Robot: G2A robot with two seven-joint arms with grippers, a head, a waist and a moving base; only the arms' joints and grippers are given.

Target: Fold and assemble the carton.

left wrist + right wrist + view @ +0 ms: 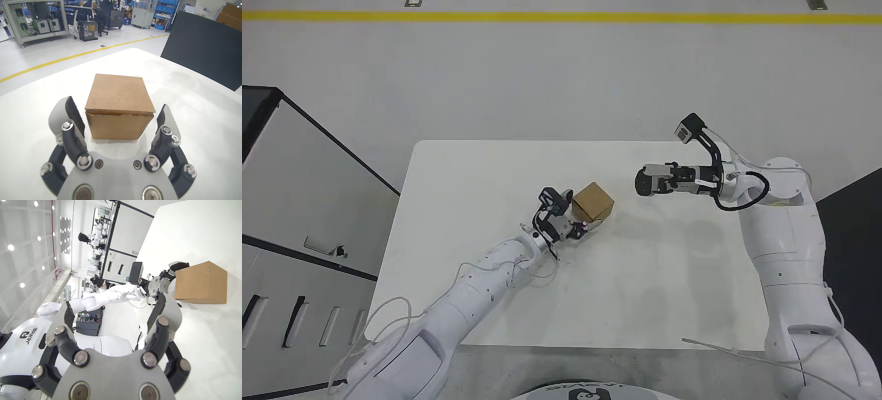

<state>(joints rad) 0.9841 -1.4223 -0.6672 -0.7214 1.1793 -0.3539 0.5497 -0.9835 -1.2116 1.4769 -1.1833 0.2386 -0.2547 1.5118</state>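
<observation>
My left hand (117, 104) is spread, ribbed black pads (74, 114) just beside the closed, cube-like cardboard carton (119, 94). My right hand (114, 301) hangs released farther right over the smooth white desk (189, 117).

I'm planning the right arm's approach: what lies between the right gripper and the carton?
Nothing. In the top view, the stretch of table between the right gripper and the carton is bare.

You see a white table (672, 290) with rounded corners. One brown carton (593, 202) stands directly on it, near the middle and a little toward the far edge. Its top flap is closed, and its bottom rests flat on the surface.
</observation>
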